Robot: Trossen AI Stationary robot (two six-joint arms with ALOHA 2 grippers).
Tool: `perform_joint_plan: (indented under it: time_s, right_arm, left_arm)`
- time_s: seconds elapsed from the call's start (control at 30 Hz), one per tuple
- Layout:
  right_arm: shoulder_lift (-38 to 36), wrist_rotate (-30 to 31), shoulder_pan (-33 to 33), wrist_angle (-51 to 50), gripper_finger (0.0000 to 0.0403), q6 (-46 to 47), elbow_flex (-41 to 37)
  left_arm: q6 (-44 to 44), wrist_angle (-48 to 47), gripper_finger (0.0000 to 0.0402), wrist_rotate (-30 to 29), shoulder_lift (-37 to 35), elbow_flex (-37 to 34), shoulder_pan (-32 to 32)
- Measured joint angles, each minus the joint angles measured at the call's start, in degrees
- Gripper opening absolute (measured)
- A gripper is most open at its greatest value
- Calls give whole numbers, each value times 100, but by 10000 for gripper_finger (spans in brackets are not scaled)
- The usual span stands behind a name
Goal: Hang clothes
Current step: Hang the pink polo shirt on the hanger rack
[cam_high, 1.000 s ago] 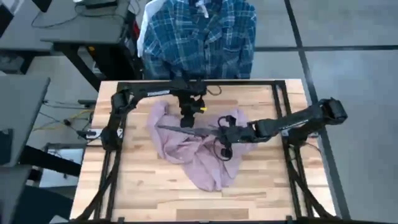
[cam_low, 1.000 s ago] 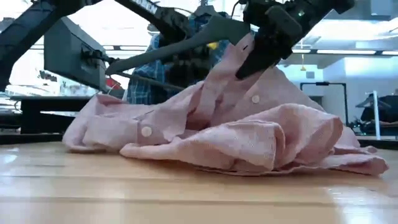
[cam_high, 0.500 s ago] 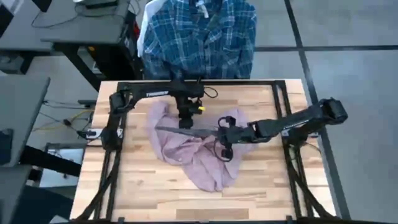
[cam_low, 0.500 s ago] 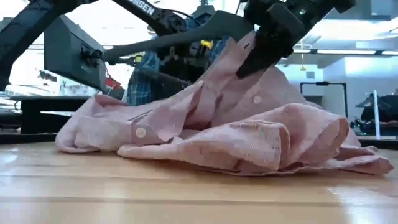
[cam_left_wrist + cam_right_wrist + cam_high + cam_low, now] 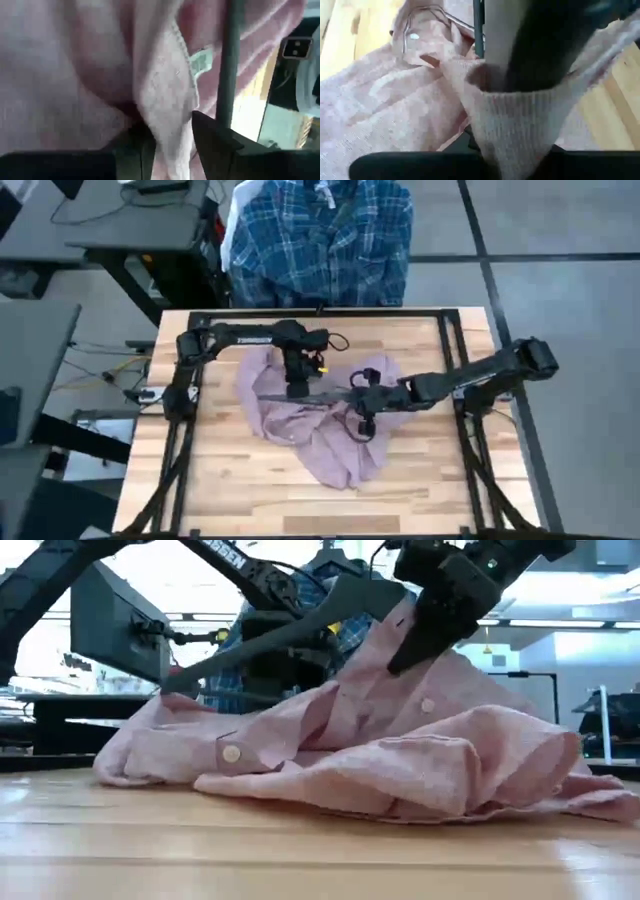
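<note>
Here the left gripper sits over the far part of the pink shirt, its fingers partway apart with a fold of the pink cloth loose between them. A thin dark hanger runs just beside that fold and across the shirt. The right gripper is clamped tight on the shirt's edge near the hanger, lifting it into a peak. The rest of the shirt lies crumpled on the wooden table, near its middle. Beyond the far edge of the table hangs the blue plaid shirt.
</note>
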Motion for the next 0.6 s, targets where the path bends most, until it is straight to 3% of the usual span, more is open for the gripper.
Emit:
perform_joint_plan:
  time_s: [0.17, 0.33, 0.6]
  right_arm:
    - [-131, -74, 103, -218, 18, -2, 2]
    - [-448, -90, 297, -845, 18, 12, 11]
    - [-952, -111, 393, -1475, 18, -28, 24]
  left_arm:
    - [211, -400, 12, -367, -17, 4, -35]
    - [169, -658, 1, -762, -425, 4, 229]
    - [-343, -782, 0, -835, -1292, 17, 520]
